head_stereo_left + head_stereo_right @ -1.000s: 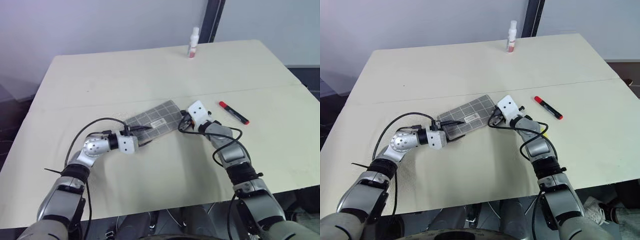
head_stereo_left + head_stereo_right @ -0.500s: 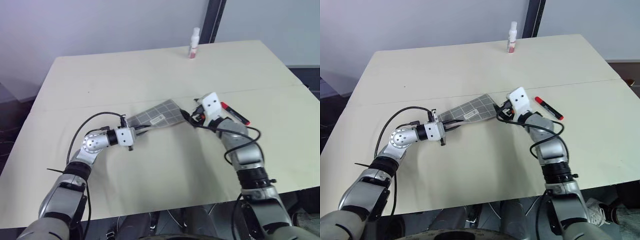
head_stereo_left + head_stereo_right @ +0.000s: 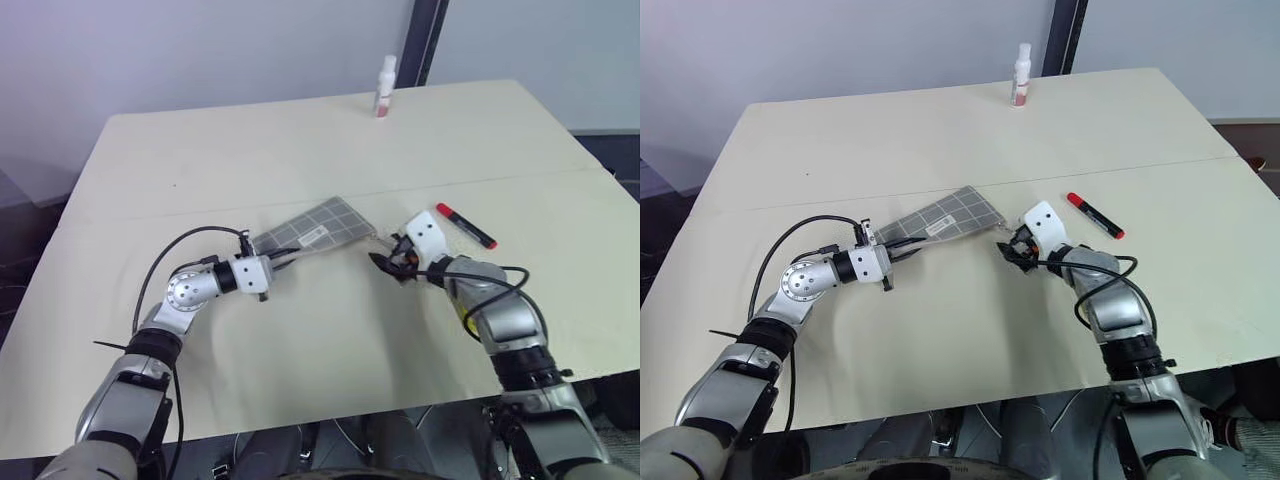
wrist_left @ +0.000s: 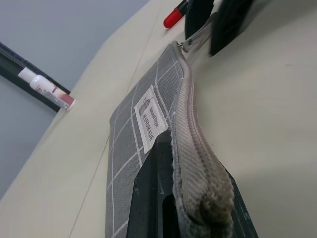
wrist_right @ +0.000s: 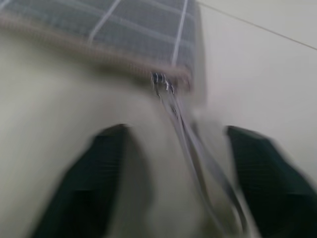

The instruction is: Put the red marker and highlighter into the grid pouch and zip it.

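The grid pouch [image 3: 315,228], grey with white lines and a small white label, lies slanted at the table's middle. Its near-left end is raised, with my left gripper [image 3: 279,260] shut on it. In the left wrist view the zipper runs closed along the pouch [image 4: 143,114] edge. My right gripper [image 3: 385,262] stands open just off the pouch's right corner. The metal zipper pull [image 5: 183,124] hangs loose between its black fingers [image 5: 94,168]. The red marker [image 3: 466,225] lies on the table to the right of that gripper. The highlighter is partly hidden by my right forearm.
A white bottle [image 3: 385,87] with a reddish label stands at the far edge of the beige table [image 3: 250,140]. A seam crosses the tabletop behind the pouch. A black cable loops beside each forearm.
My right gripper let go at the pouch's right end, opened, and drew back toward the near right. The pouch's left end rose off the table in my left gripper.
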